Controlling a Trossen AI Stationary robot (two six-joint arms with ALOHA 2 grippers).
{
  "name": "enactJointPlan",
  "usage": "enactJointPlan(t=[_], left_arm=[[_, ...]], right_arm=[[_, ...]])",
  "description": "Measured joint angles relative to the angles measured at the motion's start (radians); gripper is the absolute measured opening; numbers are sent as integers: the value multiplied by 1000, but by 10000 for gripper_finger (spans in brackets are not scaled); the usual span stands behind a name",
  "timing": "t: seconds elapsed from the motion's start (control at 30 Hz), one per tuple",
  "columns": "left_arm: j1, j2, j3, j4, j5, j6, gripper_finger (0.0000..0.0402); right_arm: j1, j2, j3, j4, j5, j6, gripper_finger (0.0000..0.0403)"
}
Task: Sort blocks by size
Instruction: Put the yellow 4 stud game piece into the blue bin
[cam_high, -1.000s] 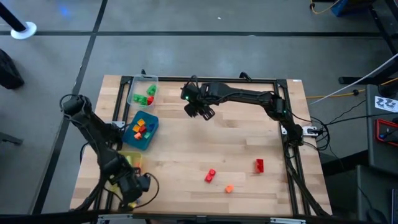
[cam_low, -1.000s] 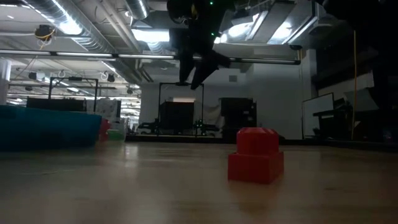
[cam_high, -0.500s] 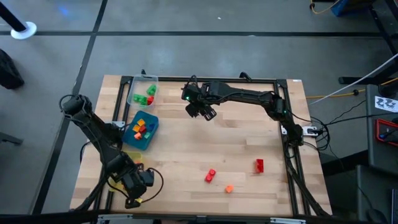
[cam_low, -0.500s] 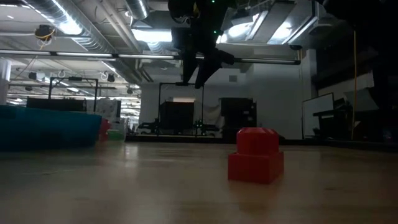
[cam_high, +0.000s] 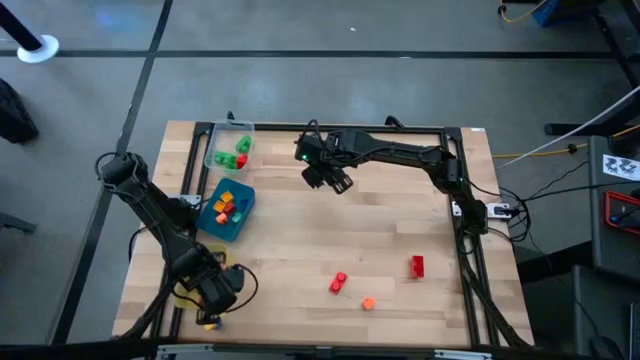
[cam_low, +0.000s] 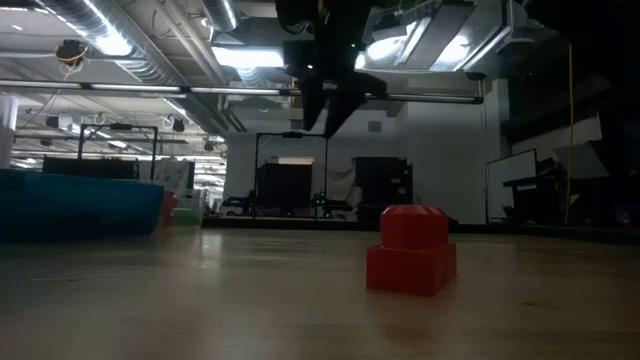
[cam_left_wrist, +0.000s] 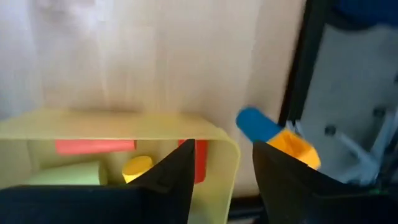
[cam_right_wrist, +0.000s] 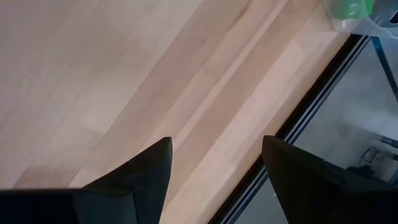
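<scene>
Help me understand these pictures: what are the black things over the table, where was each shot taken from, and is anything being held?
They are two robot arms, each ending in a two-fingered hand. One picture looks straight down on the wooden table; one looks level across it; two come from cameras on the wrists.

The left hand is at the table's near left corner, above a yellow tray of blocks; the right hand hangs near the far edge. Both are open and hold nothing.

A clear tray and a blue tray hold sorted blocks. Others lie loose: a red brick, a small red block, a small orange block, and a blue and yellow piece beside the yellow tray.
</scene>
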Motion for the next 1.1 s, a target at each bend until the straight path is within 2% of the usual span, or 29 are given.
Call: enactJointPlan(t=[0.13,0.33,0.7,1.1], left_arm=[[0,0,0,-5,78,81,149],[-1,0,0,-31,189,49,148],[-1,0,0,-52,192,22,147],[-1,0,0,-39,195,14,124]], right_arm=[[0,0,0,-3,0,-3,250],[0,0,0,-3,0,-40,250],[0,-39,-1,-28,-3,-44,250],[1,-95,-1,-62,-39,36,250]])
